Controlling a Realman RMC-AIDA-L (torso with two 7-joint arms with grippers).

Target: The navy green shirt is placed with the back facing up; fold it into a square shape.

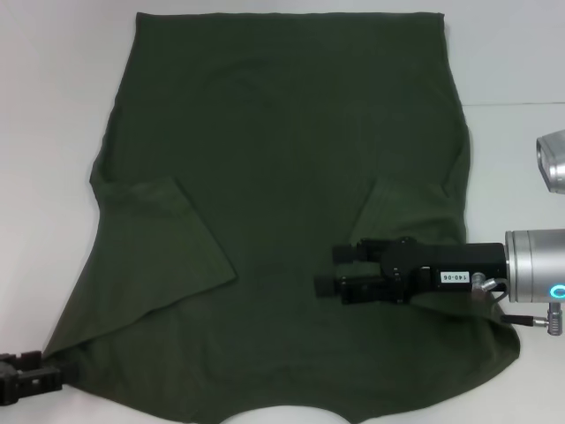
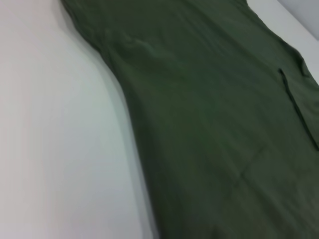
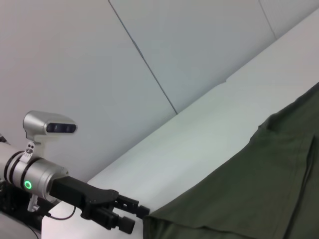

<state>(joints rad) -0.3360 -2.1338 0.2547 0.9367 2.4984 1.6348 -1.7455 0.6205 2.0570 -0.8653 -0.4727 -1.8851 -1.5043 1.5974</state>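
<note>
Both sleeves of the shirt (image 1: pixel 282 177) lie folded inward over its body, which is spread flat on the white table (image 1: pixel 53 106) (plain side up). Above the right sleeve, the right gripper (image 1: pixel 331 269) hovers with fingers apart, holding nothing. At the near left corner, the left gripper (image 1: pixel 35 375) meets the cloth's edge; whether it grips, I cannot tell.

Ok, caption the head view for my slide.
Green shirt spread on a white table, both sleeves folded inward; right pincer over its right side, left pincer at the near-left corner.
</note>
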